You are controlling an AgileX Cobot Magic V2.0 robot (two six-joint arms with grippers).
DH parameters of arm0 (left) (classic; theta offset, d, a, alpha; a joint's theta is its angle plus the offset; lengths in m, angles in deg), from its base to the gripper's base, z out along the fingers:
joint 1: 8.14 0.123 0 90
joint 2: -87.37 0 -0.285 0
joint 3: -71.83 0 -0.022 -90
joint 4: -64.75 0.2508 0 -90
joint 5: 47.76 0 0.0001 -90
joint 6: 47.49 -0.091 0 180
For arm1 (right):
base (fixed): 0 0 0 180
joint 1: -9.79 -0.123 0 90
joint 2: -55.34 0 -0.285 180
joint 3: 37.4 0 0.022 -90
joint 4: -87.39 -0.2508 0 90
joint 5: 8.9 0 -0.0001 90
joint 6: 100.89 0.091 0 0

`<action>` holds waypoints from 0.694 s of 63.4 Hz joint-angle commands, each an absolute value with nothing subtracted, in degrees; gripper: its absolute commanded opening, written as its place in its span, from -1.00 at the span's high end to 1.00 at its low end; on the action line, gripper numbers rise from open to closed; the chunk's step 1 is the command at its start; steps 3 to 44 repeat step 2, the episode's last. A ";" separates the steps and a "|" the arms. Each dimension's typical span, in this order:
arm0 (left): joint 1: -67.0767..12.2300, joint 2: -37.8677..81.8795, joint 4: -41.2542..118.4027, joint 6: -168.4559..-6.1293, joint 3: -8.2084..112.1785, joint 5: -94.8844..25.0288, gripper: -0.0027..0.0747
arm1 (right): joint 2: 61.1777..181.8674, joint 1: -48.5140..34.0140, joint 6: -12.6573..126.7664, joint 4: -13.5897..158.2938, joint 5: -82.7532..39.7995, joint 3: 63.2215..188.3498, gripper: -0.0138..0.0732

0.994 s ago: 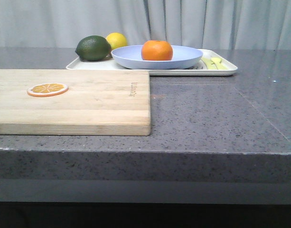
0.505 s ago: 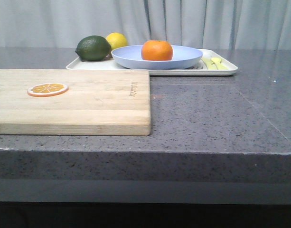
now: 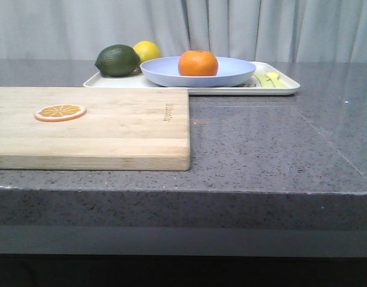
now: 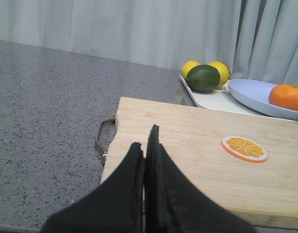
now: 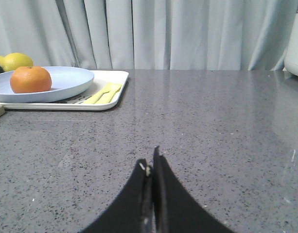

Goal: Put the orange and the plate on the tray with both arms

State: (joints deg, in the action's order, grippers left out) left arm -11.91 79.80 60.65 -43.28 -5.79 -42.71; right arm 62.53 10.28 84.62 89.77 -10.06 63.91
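Observation:
The orange sits in the lavender-blue plate, which rests on the off-white tray at the back of the counter. They also show in the left wrist view, orange and plate, and in the right wrist view, orange, plate, tray. My left gripper is shut and empty, low over the near end of the cutting board. My right gripper is shut and empty over bare counter, well short of the tray. Neither gripper shows in the front view.
A light wooden cutting board with a thin orange slice lies front left. A dark green avocado and a yellow lemon sit on the tray's left end, yellow cutlery on its right end. A curtain hangs behind.

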 commanded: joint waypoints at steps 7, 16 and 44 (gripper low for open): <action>-11.91 80.94 60.14 -42.82 -7.38 -47.76 0.98 | 61.49 10.57 84.58 90.74 -5.53 65.23 0.83; -11.91 80.94 60.14 -42.82 -7.38 -47.76 0.98 | 61.49 10.57 84.58 90.74 -5.53 65.23 0.83; -11.91 80.94 60.14 -42.82 -7.38 -47.76 0.98 | 61.49 10.57 84.58 90.74 -5.53 65.23 0.83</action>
